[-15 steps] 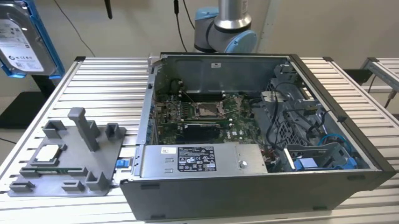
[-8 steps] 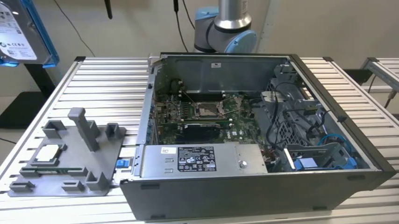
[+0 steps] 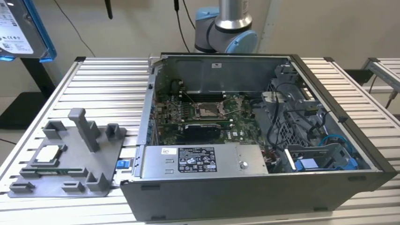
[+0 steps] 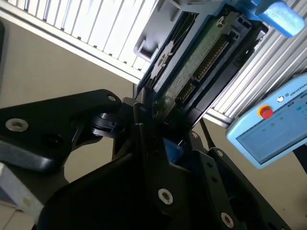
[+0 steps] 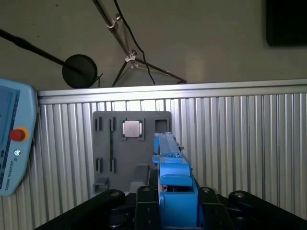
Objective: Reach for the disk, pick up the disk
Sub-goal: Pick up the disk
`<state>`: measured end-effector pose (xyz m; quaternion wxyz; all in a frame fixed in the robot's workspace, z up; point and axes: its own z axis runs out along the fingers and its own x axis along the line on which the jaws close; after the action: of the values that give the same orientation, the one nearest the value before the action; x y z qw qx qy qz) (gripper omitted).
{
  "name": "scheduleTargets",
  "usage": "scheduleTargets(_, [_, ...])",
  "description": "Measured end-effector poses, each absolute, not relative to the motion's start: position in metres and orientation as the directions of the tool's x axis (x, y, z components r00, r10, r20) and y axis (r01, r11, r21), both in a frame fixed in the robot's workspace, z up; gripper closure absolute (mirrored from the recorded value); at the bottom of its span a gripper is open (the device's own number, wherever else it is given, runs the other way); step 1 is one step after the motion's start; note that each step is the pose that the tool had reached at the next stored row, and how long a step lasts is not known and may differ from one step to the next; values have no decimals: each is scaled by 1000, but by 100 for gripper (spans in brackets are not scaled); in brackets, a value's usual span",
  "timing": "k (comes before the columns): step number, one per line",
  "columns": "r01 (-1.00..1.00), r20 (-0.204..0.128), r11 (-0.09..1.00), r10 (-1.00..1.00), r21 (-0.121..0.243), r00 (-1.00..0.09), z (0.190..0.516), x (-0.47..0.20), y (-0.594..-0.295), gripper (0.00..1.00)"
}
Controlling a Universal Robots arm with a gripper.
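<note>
Your gripper point(image 5: 176, 195) is shut tight on the disk point(image 5: 169, 151). In the first wrist view you see the disk from its thin edge. Its blue bracket point(image 5: 175, 179) is squeezed between the black fingers point(image 5: 146, 194). In the second wrist view the fingers hold the disk at one end, and you can see its green board side.

The disk is up in the air, off the ribbed metal table point(image 5: 240, 143). In the exterior view it hangs high at the exterior view's left, with its white label showing. It is well apart from the open computer case point(image 3: 250, 140).

In the first wrist view a gray tray point(image 5: 115, 163) lies on the table, far under the disk. A small square silver chip point(image 5: 131, 128) sits in the tray. A blue hand box with a red button point(image 5: 14, 143) is beside the table.
</note>
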<state>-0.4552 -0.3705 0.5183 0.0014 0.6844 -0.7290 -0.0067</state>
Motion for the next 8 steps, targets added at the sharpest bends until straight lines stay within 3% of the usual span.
scheduleTargets(8, [-998, -7, 63, -998, 11, -63, 519, -453, -371, 100])
